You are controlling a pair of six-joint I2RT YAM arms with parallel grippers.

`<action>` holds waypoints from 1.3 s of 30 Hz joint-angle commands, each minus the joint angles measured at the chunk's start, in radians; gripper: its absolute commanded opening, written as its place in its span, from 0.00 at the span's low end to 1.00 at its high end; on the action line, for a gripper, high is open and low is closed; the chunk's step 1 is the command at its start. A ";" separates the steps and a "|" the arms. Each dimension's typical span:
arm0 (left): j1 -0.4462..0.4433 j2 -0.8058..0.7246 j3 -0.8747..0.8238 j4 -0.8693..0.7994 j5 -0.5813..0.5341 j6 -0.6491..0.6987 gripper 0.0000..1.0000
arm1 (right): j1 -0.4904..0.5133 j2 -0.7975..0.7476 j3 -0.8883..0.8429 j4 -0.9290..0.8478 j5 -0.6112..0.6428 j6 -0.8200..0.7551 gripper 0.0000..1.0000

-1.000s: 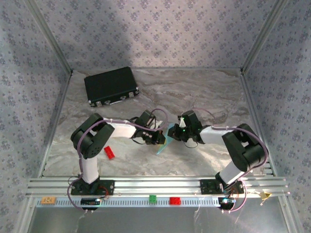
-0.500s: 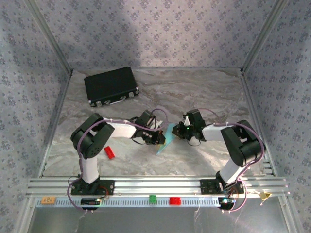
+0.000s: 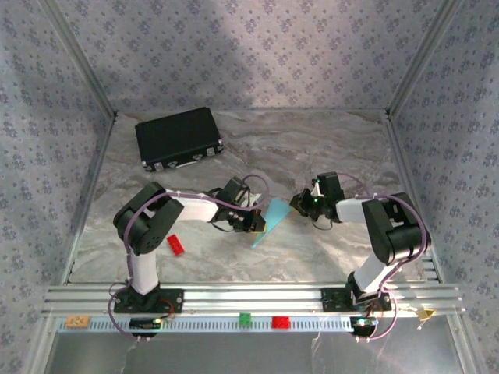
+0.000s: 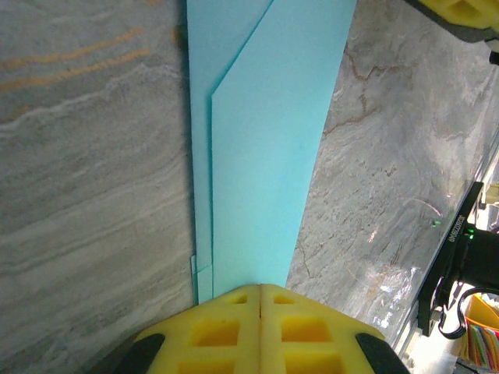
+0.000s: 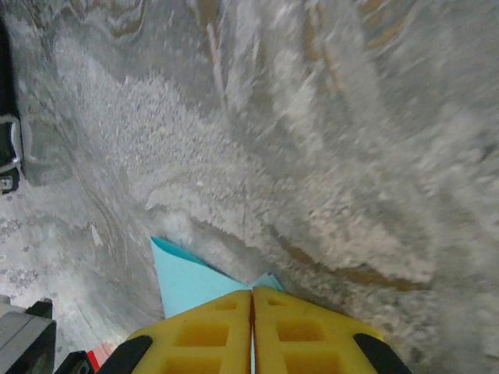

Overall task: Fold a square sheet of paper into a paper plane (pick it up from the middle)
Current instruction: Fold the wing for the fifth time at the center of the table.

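Your left gripper (image 4: 260,289) is clamped on the folded light-blue paper (image 4: 265,156), near the middle of the surface (image 3: 327,148). Right gripper (image 5: 251,294) is slightly open, tips just beside the paper; contact unclear. Black case (image 3: 178,136): far left corner. Red brick (image 3: 175,245): near the left edge.

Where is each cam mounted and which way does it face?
Top external: fixed above and behind the bases, looking down at the table; both arms, left tool and right tool in frame.
Left wrist: on the left arm, looking past its own shut tool along the folded blue paper it pinches.
Right wrist: on the right arm, looking past its own slightly open tool at the paper corner and the table.
Shared: all three see the paper.
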 commanded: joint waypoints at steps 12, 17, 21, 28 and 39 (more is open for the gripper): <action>-0.008 0.029 -0.057 -0.137 -0.022 -0.003 0.00 | 0.074 -0.223 0.008 -0.116 0.083 -0.011 0.13; -0.008 0.026 -0.057 -0.135 -0.022 -0.002 0.00 | 0.173 -0.145 0.026 -0.089 0.054 -0.005 0.13; -0.008 0.023 -0.057 -0.136 -0.022 -0.004 0.00 | 0.205 -0.062 0.031 -0.059 0.056 -0.013 0.11; -0.008 -0.013 -0.028 -0.166 -0.008 0.005 0.00 | 0.159 0.032 -0.004 -0.026 0.058 -0.020 0.07; -0.015 -0.051 0.155 -0.256 0.005 0.035 0.00 | 0.163 0.040 -0.017 -0.013 0.047 -0.020 0.06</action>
